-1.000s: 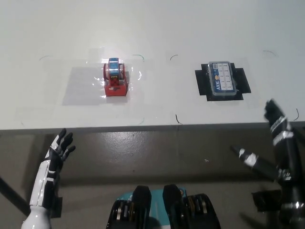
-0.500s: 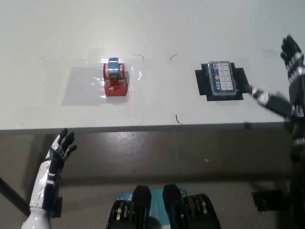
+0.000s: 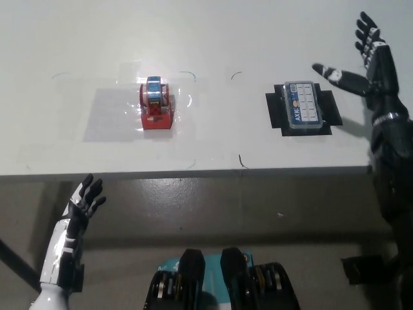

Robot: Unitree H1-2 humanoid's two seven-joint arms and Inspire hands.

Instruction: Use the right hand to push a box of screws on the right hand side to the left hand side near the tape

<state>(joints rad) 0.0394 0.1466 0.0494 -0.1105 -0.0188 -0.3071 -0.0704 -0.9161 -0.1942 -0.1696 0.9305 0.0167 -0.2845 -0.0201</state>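
My black right hand [image 3: 371, 61] hangs spread wide at the upper right of the frame, above the white table [image 3: 213, 32], fingers apart and holding nothing, just right of the box of screws [image 3: 302, 106] without touching it. The box of screws, a clear-lidded case with a blue label, lies on a black mat [image 3: 276, 111] at the centre right of the frame. Well apart from it, at the centre left, the tape [image 3: 155, 90] sits in its red dispenser [image 3: 157, 119] on a glossy patch of the table. My white left hand [image 3: 82, 200] rests at the lower left, below the table's edge, fingers spread and empty.
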